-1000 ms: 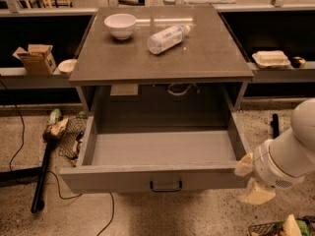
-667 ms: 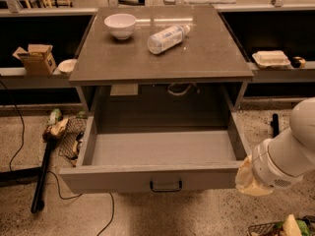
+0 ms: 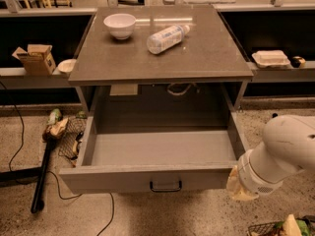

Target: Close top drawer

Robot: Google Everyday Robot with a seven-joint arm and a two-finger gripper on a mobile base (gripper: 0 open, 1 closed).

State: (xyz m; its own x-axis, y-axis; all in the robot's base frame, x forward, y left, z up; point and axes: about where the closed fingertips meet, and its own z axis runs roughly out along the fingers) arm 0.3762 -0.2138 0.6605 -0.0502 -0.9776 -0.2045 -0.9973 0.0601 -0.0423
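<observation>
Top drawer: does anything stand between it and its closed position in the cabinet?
Nothing visible does. The top drawer is pulled out, its interior bare, the cavity behind it open. The gripper is at its front right corner.

Overhead light glares off the tabletop at upper centre, deep shadow beneath, the gripper pale at lower right.

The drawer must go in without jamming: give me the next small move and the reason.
Probably push the gripper forward against the front of the top drawer, toward the cabinet. The drawer stands pulled far out, and the gripper sits at the front's right end, well off the central handle, so a slow push seems wise to avoid skewing it.
</observation>
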